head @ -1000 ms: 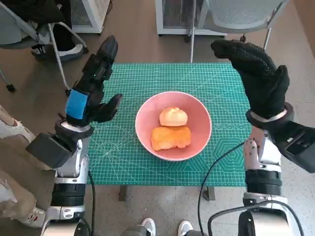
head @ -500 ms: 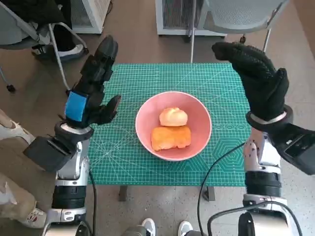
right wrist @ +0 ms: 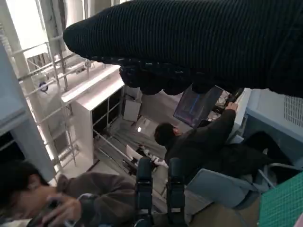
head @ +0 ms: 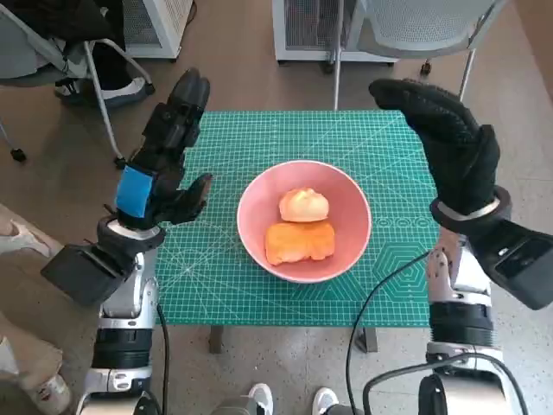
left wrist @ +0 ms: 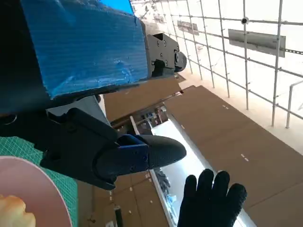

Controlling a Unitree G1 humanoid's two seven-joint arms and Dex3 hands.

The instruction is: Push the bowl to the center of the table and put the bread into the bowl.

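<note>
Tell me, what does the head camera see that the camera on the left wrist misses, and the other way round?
Only the head view shows the whole green mat, both pieces of bread lying in the pink bowl, the floor and a chair leg. Only the left wrist view shows the room's high windows and brown wall. Both show the left hand, raised with nothing in it, the gloved right hand, also empty, and the bowl, though the wrist view catches just its rim and a bit of bread.

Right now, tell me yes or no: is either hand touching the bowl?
No: in the head view the left hand and the right hand are raised on either side of the pink bowl, both apart from it.
</note>
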